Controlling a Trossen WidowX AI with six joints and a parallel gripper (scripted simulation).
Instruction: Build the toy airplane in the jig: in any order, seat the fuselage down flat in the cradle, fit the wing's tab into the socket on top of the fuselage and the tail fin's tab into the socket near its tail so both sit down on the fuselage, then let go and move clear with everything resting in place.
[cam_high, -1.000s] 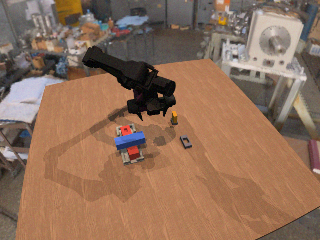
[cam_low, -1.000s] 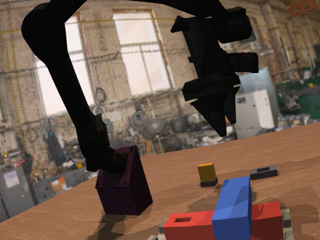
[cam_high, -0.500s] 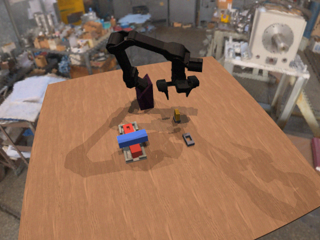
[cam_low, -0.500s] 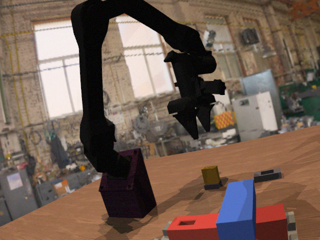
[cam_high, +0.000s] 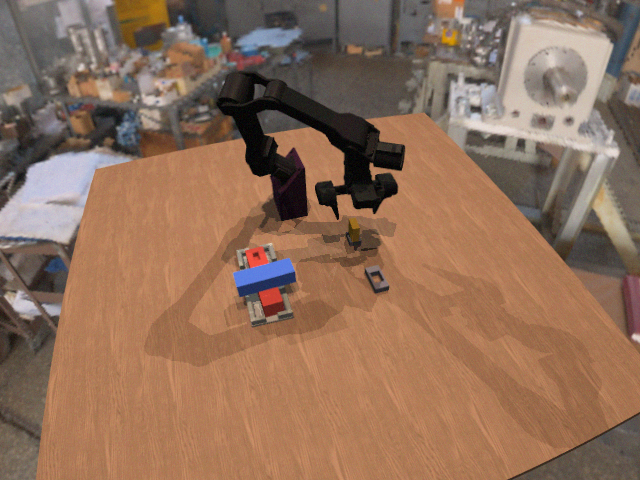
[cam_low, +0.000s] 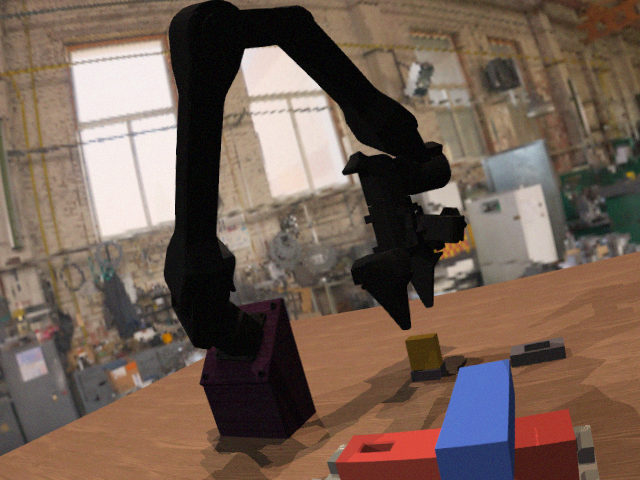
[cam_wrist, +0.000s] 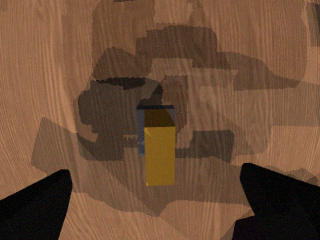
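The red fuselage (cam_high: 271, 301) (cam_low: 392, 448) lies in the grey cradle (cam_high: 255, 316) (cam_low: 586, 449). The blue wing (cam_high: 264, 277) (cam_low: 478, 418) lies across the fuselage's top; its tab is hidden. The tail socket (cam_high: 256, 255) (cam_low: 376, 447) is an empty square hole. The yellow tail fin (cam_high: 353, 229) (cam_low: 423, 352) (cam_wrist: 160, 156) stands upright in a small dark holder (cam_high: 353, 242) (cam_low: 428, 373) (cam_wrist: 141, 131) on the table. My gripper (cam_high: 356, 212) (cam_low: 419, 316) (cam_wrist: 158, 177) is open and empty above the fin, its fingers to either side of it in the wrist view.
A dark grey rectangular holder (cam_high: 383, 285) (cam_low: 537, 354) with an opening lies on the table, nearer the front than the fin. The arm's purple base block (cam_high: 291, 196) (cam_low: 258, 403) stands behind the cradle. The wing stands up above the fuselage beside the tail socket.
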